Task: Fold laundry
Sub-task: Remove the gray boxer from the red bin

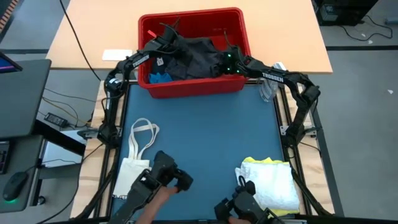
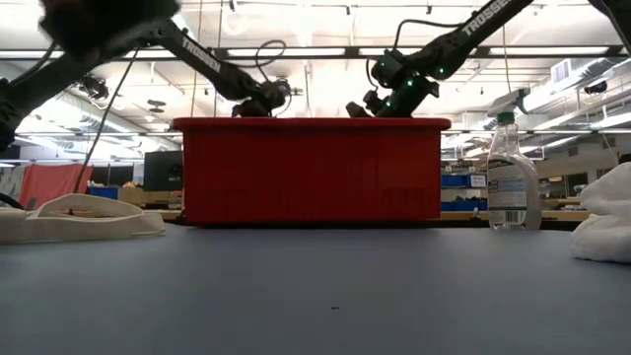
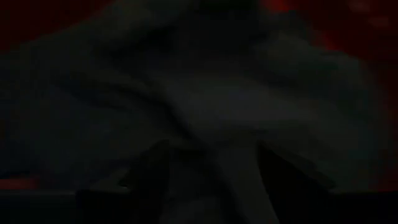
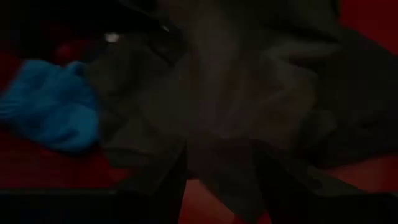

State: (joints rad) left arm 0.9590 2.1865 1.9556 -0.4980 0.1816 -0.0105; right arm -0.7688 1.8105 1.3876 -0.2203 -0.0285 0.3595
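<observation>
A red bin (image 1: 193,90) stands at the table's far edge. A large dark grey garment (image 1: 199,56) lies crumpled inside it, with a small blue cloth (image 1: 158,78) in the bin's near-left corner. My left gripper (image 1: 173,45) reaches into the bin from the left, slanting down. Its fingers stand apart over the dark cloth (image 3: 217,106). My right gripper (image 1: 219,60) comes in from the right, open above the same garment (image 4: 249,93), with the blue cloth (image 4: 56,112) off to one side. A folded white and yellow pile (image 1: 270,180) rests at the near right. My left gripper (image 3: 214,180) has dark cloth showing between its spread fingers, but I cannot tell whether they touch it. My right gripper (image 4: 221,186) also hangs close over the garment, and whether it touches cannot be told either.
A cream tote bag (image 1: 137,155) lies flat at the near left. A clear spray bottle (image 2: 513,177) stands at the far right beside the bin. A person's hands on two hand-held controllers (image 1: 168,180) show at the near edge. The blue mat's middle (image 1: 205,130) is bare.
</observation>
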